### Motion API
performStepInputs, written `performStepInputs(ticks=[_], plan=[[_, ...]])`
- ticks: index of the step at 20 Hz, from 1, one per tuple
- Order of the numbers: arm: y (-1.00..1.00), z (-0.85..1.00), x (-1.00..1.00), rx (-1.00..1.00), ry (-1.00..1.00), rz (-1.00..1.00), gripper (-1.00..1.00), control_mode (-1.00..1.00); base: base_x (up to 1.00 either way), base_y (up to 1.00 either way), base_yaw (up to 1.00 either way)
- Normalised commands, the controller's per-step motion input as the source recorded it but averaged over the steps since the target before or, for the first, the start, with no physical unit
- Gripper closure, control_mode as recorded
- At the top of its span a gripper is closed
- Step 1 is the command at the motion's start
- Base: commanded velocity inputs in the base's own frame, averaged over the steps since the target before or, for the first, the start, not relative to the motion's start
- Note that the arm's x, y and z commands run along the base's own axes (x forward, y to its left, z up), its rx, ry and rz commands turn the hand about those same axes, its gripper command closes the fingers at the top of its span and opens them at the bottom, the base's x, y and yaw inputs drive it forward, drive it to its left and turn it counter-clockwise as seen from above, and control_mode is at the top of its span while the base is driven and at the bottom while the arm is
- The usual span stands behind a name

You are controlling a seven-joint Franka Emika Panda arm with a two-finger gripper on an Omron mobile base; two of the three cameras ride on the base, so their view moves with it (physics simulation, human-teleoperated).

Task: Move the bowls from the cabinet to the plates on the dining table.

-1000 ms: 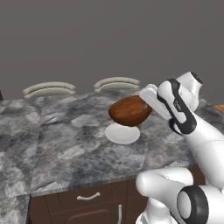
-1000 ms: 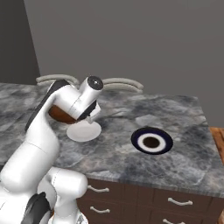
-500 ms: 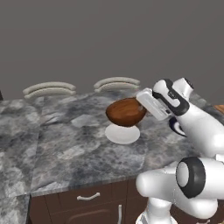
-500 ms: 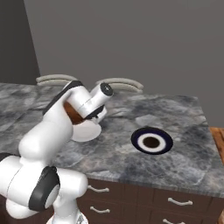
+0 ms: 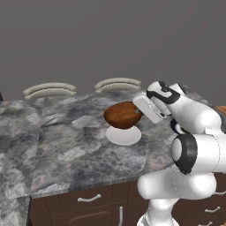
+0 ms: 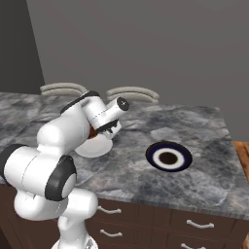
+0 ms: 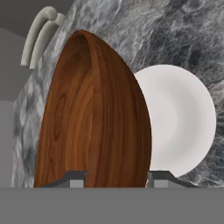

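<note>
Drawers [image 5: 90,199] with silver handles sit nearest, under the grey marble table [image 5: 66,150]. Above it the gripper [image 7: 116,177] clamps the rim of a reddish-brown wooden bowl [image 5: 122,115], holding it just over the white plate [image 5: 124,135]. Out at three o'clock from that plate, well apart, lies the navy plate [image 6: 168,156]. At twelve o'clock, two pale chair backs [image 5: 49,89] line the far edge.

The hand [image 5: 140,110] carries the bowl [image 5: 122,115] lower than a second ago, now just above the white plate [image 5: 124,135], with the arm swung further right
</note>
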Motion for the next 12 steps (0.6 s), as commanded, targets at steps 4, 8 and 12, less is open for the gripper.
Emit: performStepInputs(ticks=[4, 8, 12], plan=[[0.05, -0.4, 0.34, 0.0, 0.08, 0.02, 1.0, -1.0, 0.0, 0.0, 0.0], [0.01, -0.34, 0.28, 0.02, 0.09, 0.03, 1.0, -1.0, 0.0, 0.0, 0.0], [0.0, -0.48, 0.18, 0.02, 0.11, 0.04, 1.0, -1.0, 0.0, 0.0, 0.0]])
